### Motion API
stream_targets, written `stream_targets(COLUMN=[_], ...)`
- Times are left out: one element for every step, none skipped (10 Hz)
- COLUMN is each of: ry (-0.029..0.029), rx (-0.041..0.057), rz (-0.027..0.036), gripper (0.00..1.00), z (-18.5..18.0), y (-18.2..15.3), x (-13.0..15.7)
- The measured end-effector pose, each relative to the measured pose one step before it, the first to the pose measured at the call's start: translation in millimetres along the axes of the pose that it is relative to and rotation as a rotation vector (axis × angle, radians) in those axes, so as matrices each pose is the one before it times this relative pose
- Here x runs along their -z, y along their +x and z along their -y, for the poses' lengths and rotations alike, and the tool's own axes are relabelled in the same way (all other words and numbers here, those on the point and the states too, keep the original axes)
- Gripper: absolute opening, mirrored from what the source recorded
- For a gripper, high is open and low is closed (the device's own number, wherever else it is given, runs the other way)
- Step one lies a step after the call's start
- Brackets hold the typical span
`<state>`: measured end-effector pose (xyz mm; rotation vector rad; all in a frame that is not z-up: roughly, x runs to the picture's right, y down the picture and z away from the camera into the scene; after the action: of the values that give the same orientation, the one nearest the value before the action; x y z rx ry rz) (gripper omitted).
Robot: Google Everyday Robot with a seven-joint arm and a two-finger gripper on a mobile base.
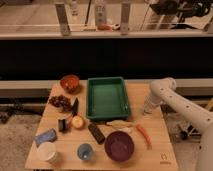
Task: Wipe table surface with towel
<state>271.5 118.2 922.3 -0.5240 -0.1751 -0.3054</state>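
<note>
The table surface (161, 131) is a pale-brown wooden top with a small ring logo (164, 156) at its front right corner. My white arm (162, 89) reaches in from the right and bends down. Its gripper (148, 111) hangs just over the table's right part, beside the green tray's right rim and behind a small orange-red item (144, 135). No towel shows clearly at the gripper. A blue crumpled item (46, 136) lies at the front left, and I cannot tell what it is.
The green tray (106, 115) sits mid-table. On the left are an orange bowl (70, 82), dark grapes (60, 101), a can (63, 122) and an apple (77, 122). In front are a dark bar (96, 133), a purple bowl (119, 145), a blue cup (85, 151) and a white cup (47, 151).
</note>
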Motion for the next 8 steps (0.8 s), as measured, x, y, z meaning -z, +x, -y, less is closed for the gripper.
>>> stream_targets(ry=[0.00130,-0.00296,-0.00082,-0.00285,-0.00230,-0.00378,-0.00180,-0.00133], rx=[0.00527,0.01932,0.02936,0.01804,0.01655,0.01602,0.01360,0.00211], rz=[0.00251,0.01137,0.01554,0.00468,0.00583,0.00419,0.00334,-0.00004], gripper=[0.00,0.00,0.00,0.00,0.00,0.00,0.00,0.00], z=[-1.56,-2.35,-5.11,-10.37,-9.94,-7.14,-5.81,-11.05], y=[0.39,-5.16,-11.50,-5.56,-6.62,-5.17,-4.04,1.69], x=[0.67,-0.23,1.58,1.74,1.69,0.29,0.35,1.85])
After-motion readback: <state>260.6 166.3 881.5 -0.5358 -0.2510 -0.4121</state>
